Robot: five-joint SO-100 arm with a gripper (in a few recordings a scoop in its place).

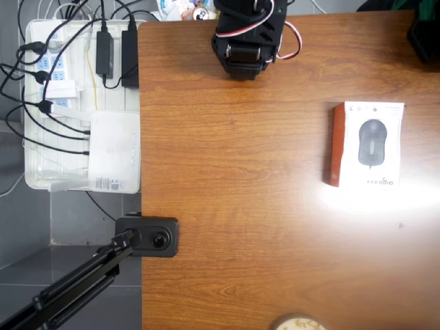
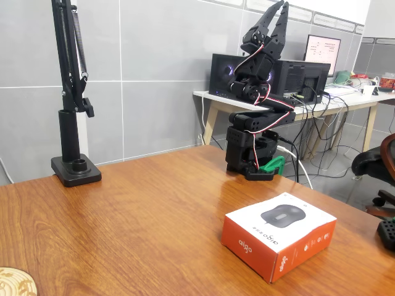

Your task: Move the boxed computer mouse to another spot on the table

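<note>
On the table (image 2: 123, 222), boxed computer mouse (image 2: 279, 242) lying flat, gripper (image 2: 279, 7) pointing upward well apart from it, fingers sitting slightly spread, holding nothing.

The arm (image 2: 256, 117) is built from black plastic segments — blocky at the base, slimmer toward the top. Red, white and black wires are looped loosely along its joints. The claw (image 2: 274, 21) is formed of two black tapered fingers — one edged with small notches.
</note>
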